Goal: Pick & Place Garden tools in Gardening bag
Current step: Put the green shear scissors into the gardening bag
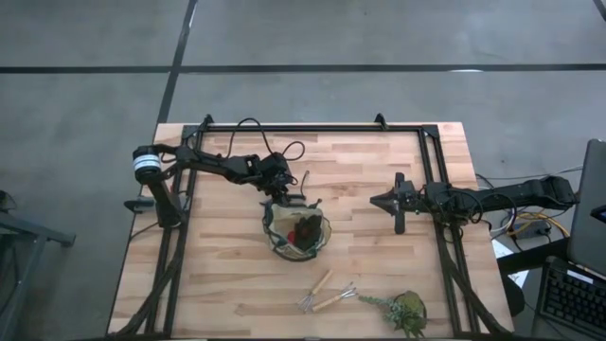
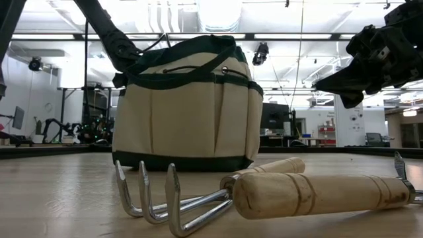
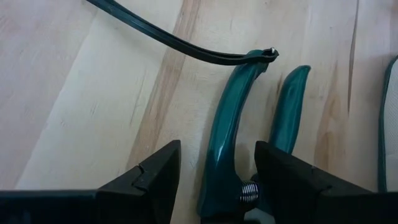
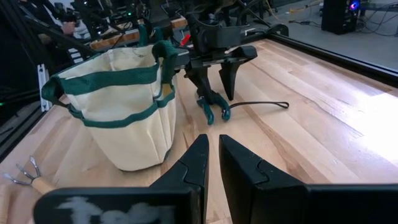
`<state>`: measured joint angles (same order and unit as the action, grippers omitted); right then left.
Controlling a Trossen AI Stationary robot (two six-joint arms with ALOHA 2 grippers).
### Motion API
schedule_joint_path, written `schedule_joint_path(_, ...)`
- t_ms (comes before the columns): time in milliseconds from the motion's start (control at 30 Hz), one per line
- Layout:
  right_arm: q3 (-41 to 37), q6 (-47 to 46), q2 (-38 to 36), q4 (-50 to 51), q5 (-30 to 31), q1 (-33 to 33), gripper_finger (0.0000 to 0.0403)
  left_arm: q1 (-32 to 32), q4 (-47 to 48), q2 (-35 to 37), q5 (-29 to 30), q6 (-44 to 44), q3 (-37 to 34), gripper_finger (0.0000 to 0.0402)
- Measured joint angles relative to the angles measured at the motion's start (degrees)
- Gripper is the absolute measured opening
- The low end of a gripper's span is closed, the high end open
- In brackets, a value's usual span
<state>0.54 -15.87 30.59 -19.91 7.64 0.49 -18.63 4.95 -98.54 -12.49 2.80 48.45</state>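
Note:
The tan gardening bag [image 1: 296, 232] with a green rim stands mid-table, with a red bundle [image 1: 305, 229] inside it. It also shows in the low view [image 2: 188, 106] and the right wrist view [image 4: 118, 112]. My left gripper [image 3: 217, 186] is open just beyond the bag's far side. It points down over green-handled pruning shears [image 3: 227, 137] lying on the wood, one finger on each side. Two wooden-handled rake tools [image 1: 325, 292] lie near the front edge. My right gripper [image 4: 212, 168] is shut and empty, to the right of the bag. My left gripper comes from above with its open fingers [image 3: 152, 180] straddling the shears' handles near the spring [image 3: 249, 190]. One handle [image 3: 221, 155] lies in the gap and the other runs under the second finger. I cannot tell whether the fingers touch the shears, which lie on the table.
A thin black cord [image 3: 174, 40] runs across the wood to the tip of the shears' handle. A green leafy plant clump [image 1: 402, 308] lies at the front right. A black frame [image 1: 312, 128] borders the table's far edge and sides.

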Motion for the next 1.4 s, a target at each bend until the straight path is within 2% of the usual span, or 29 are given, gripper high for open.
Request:
schedule_joint_path(300,0.00,-0.01,0.00,-0.01,-0.02,-0.02,0.0034,0.06,-0.47,0.02,-1.30,-0.04,-0.04,0.0209)
schedule_joint_path(1133,0.00,-0.01,-0.04,-0.01,-0.02,0.00,0.0034,-0.01,0.20,0.14,3.45,0.88,-0.76,0.0208)
schedule_joint_path(1233,0.00,0.00,-0.04,-0.01,-0.02,-0.01,0.0034,-0.05,-0.09,0.15,3.63,0.84,-0.83,0.0193)
schedule_joint_path(1400,0.00,0.01,-0.04,-0.01,-0.02,-0.02,0.0034,-0.12,-0.17,0.11,4.04,0.70,-0.85,0.0137)
